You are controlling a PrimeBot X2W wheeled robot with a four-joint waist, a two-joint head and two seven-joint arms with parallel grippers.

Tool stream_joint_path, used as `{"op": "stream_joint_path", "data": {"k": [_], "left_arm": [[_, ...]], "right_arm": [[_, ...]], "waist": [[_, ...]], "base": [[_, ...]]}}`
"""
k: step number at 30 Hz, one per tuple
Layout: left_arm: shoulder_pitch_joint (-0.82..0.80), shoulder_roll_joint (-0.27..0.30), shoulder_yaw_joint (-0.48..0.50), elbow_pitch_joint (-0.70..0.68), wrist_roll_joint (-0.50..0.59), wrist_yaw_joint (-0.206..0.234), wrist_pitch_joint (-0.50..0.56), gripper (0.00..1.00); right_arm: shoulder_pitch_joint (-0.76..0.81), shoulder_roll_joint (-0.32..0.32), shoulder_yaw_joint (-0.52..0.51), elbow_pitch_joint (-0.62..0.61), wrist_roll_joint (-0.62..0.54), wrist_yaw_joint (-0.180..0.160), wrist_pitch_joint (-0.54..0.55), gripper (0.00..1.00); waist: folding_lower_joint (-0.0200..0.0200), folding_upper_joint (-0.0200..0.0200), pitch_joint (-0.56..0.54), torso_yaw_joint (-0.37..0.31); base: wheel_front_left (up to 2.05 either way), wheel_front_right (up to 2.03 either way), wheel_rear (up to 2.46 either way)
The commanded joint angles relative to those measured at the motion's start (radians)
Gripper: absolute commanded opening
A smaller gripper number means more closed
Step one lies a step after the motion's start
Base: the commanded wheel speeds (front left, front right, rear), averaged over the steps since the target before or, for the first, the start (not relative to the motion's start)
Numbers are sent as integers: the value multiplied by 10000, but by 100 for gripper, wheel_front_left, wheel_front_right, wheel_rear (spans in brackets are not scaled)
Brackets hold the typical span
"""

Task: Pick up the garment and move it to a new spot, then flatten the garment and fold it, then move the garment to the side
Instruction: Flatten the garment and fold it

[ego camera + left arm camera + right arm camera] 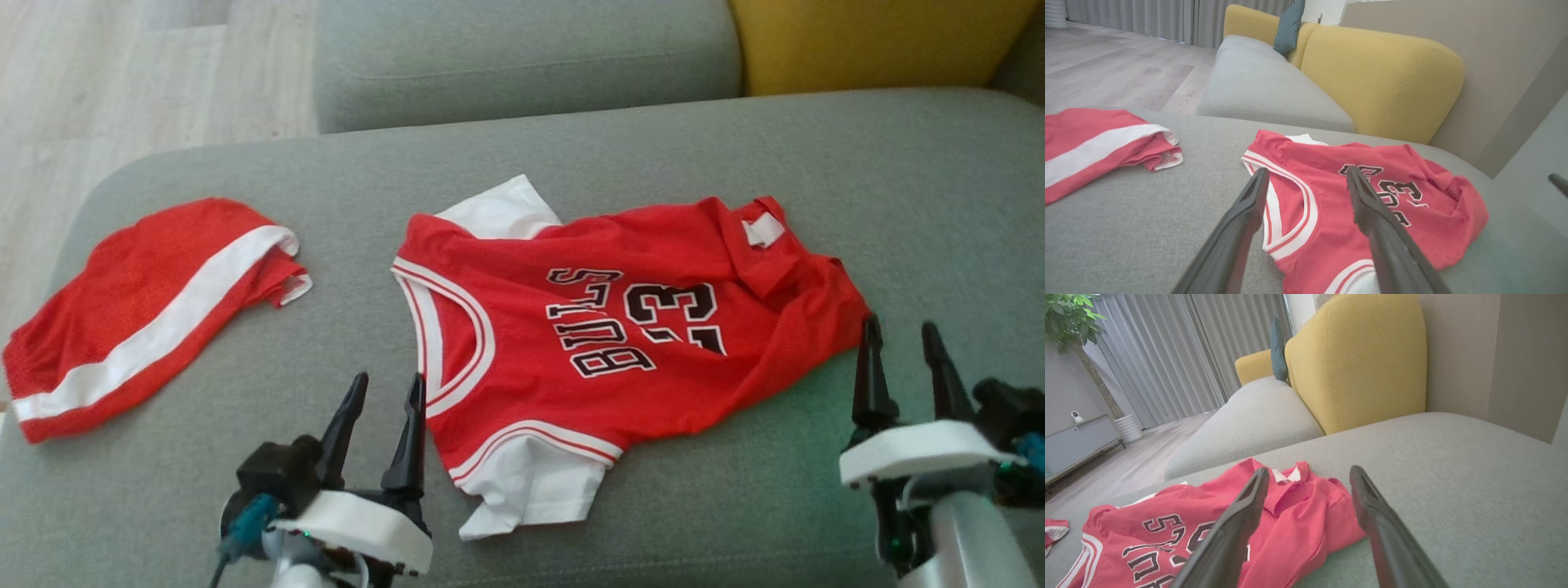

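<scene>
Red jersey [620, 327] white-trimmed, white-striped red shorts [147, 310], grey sofa [735, 147]

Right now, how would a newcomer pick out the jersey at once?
On the grey sofa cushion lie two red garments. The jersey is the larger one, rumpled near the middle. Unlike the smaller red piece at its left, with one white band, it bears black lettering and the number 23.
</scene>
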Motion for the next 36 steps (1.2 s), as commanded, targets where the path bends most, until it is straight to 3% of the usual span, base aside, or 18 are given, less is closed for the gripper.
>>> {"op": "stream_joint_path", "data": {"k": [1, 10, 25, 26, 27, 28, 31, 36], "left_arm": [[-592, -5, 231, 106, 20, 190, -53, 100], [-1826, -5, -151, 3153, -195, 709, 563, 100], [-2909, 25, -319, 5586, -566, 305, 1026, 100], [-2960, 25, -353, 5698, -591, 219, 1081, 91], [-3014, 26, -384, 5787, -609, 141, 1100, 42], [-3074, 28, -429, 5852, -609, 50, 1088, 0], [-3272, 57, -501, 5959, -580, -89, 924, 0], [-3711, 204, -342, 5916, -533, 52, 440, 0]], "right_arm": [[-323, -49, 286, -715, -43, -7, 74, 100], [-94, -49, 452, -1996, 30, -7, 694, 100], [-81, -49, 492, -2515, 36, -7, 822, 100], [-85, -49, 491, -2528, 49, -7, 814, 100], [-82, -49, 482, -2538, 59, -7, 806, 100], [-78, -49, 471, -2545, 64, -7, 798, 100], [-89, -49, 406, -2548, 59, -7, 773, 100], [-144, -49, 401, -2552, 80, -7, 749, 100]], "waist": [[0, 0, 133, -229], [0, 0, 606, -924], [0, 0, 1001, -1439], [0, 0, 1015, -1468], [0, 0, 1029, -1495], [0, 0, 1044, -1519], [0, 0, 1096, -1584], [0, 0, 1177, -1673]], "base": [[0, 0, 0], [0, 0, 0], [0, 0, 0], [0, 0, 0], [0, 0, 0], [0, 0, 0], [0, 0, 0], [0, 0, 0]]}}
